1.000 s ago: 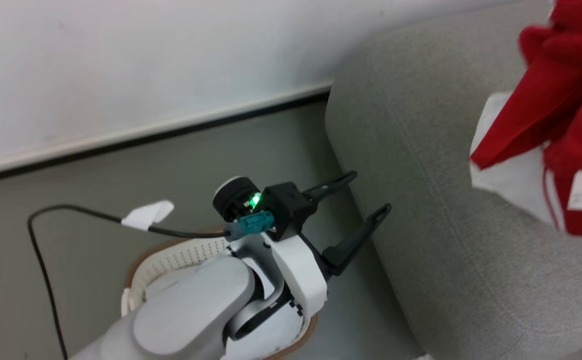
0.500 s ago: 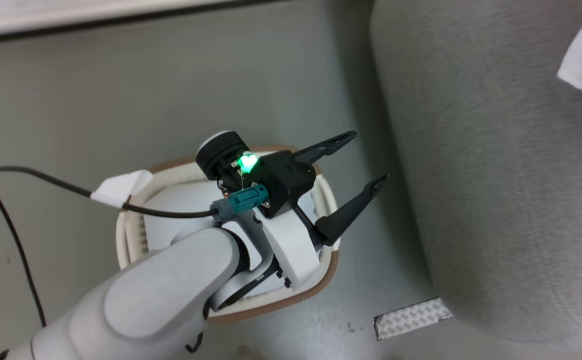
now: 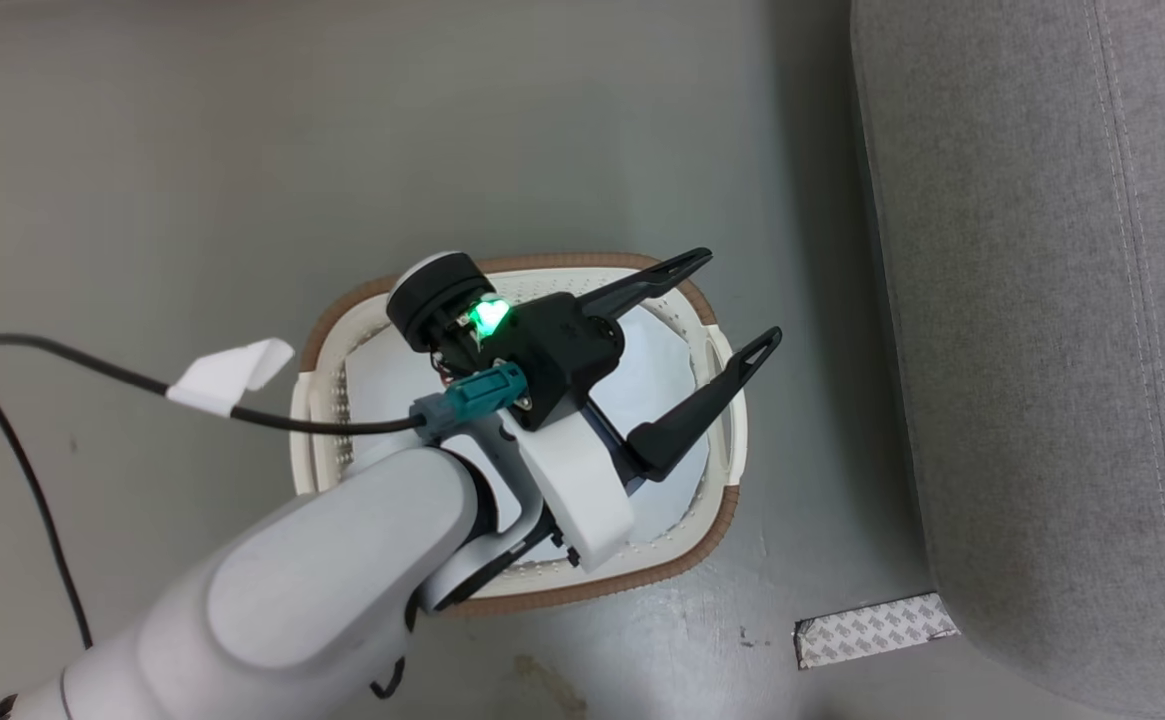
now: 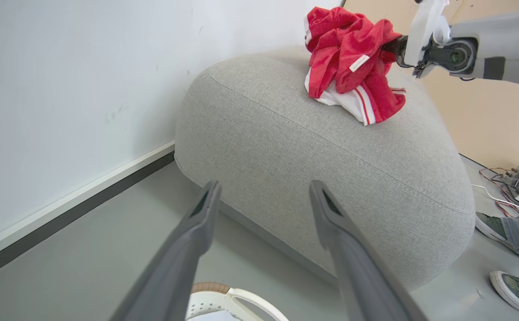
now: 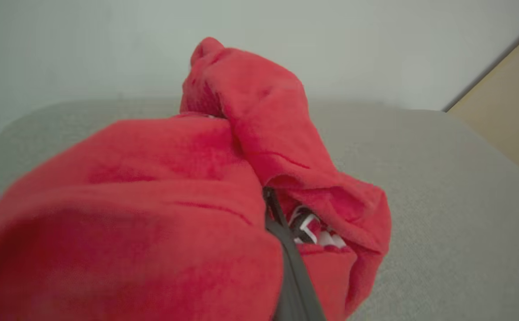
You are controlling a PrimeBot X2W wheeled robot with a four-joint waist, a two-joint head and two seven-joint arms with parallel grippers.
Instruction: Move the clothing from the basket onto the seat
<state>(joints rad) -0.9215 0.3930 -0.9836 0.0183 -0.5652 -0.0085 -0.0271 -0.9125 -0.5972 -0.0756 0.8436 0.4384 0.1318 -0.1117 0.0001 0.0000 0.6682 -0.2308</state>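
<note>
Lead: Downward the head camera has been tilted over the last second, so the basket (image 3: pixel 512 592) is now seen whole at the centre of the head view; no shift of the things themselves is implied.

Mate: Where is the clothing (image 4: pixel 353 67) found?

Lead: At the upper right of the left wrist view it is bunched on the crown of the seat (image 4: pixel 312 165), lower folds apparently resting there, and a red fold is clamped in the closed right end effector (image 5: pixel 272 218). The left end effector (image 3: pixel 739 297) is spread wide over the basket, with nothing held.

Mate: How should the release be done well?

Lead: The bundle should be settled fully onto the seat, clear of the rounded edge, before the jaws are parted; the end effector should then be drawn straight back so no fold is dragged off.
</note>
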